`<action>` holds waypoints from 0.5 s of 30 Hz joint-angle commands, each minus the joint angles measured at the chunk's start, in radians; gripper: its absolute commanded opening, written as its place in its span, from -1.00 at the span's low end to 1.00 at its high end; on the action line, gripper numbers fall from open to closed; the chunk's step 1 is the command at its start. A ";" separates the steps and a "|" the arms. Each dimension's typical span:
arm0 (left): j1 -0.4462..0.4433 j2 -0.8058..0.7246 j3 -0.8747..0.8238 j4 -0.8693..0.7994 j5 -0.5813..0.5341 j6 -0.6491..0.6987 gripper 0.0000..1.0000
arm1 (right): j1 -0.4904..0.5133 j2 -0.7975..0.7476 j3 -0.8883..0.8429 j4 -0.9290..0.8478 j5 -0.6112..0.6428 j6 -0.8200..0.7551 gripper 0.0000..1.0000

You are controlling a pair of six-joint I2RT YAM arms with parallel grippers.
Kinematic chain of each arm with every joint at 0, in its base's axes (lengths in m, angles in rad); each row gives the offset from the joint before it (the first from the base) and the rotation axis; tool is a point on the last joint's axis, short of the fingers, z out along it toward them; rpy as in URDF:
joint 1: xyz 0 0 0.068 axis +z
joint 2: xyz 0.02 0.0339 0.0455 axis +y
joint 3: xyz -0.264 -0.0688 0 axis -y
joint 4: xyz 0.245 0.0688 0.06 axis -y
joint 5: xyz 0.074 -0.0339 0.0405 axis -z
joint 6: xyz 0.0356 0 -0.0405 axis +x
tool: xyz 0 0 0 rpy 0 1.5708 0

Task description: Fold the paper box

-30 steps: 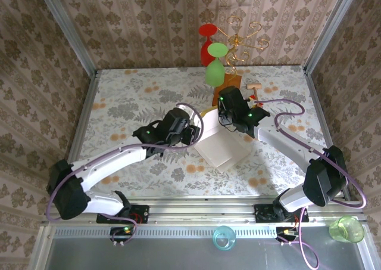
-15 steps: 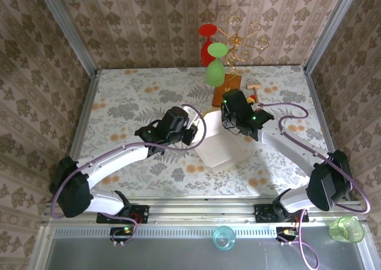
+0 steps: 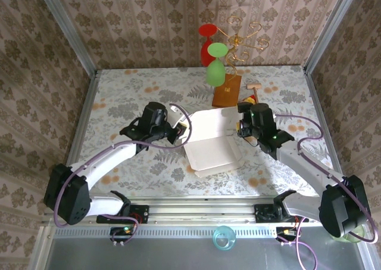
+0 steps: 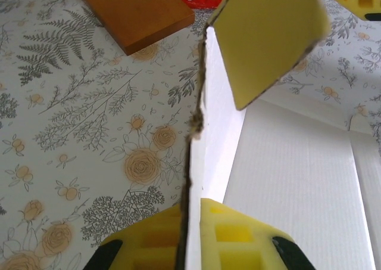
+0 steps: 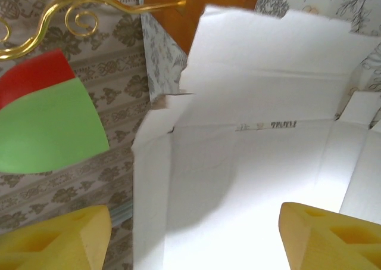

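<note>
Lying unfolded, the paper box (image 3: 211,143) shows its white inner side.

Yellow fingers (image 4: 223,240) pinching paper box (image 4: 217,133) wall

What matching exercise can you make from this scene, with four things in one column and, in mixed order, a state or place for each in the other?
Things
1. left jaws
2. right jaws
3. box
4. wooden block

States or places
A. brown, on the table beyond the box
B. open wide
C. shut on a raised wall of the box
D. lies unfolded, white inside up

Pairs: 1-C, 2-B, 3-D, 4-A
</note>
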 commanded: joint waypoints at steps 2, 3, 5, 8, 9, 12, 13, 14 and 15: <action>0.005 0.047 0.026 0.025 0.045 0.088 -1.00 | -0.014 0.061 0.021 0.184 -0.118 -0.009 0.48; 0.005 0.056 0.028 0.027 0.044 0.093 -1.00 | -0.017 0.086 0.025 0.211 -0.140 -0.003 0.45; 0.008 0.066 0.027 0.034 0.042 0.100 -1.00 | -0.024 0.127 0.031 0.260 -0.174 0.016 0.36; 0.011 0.071 0.023 0.052 0.036 0.103 -1.00 | -0.044 0.179 0.079 0.207 -0.261 0.013 0.15; 0.011 0.073 0.023 0.054 0.034 0.106 -1.00 | -0.052 0.192 0.098 0.171 -0.288 0.005 0.09; 0.011 0.073 0.023 0.062 0.029 0.111 -1.00 | -0.070 0.208 0.100 0.165 -0.297 0.000 0.06; 0.011 0.073 0.024 0.062 0.026 0.113 -1.00 | -0.077 0.208 0.100 0.170 -0.290 0.002 0.06; 0.011 0.073 0.022 0.062 0.026 0.115 -1.00 | -0.085 0.208 0.106 0.174 -0.290 0.002 0.06; 0.011 0.073 0.022 0.063 0.025 0.117 -1.00 | -0.096 0.241 0.116 0.185 -0.295 0.000 0.07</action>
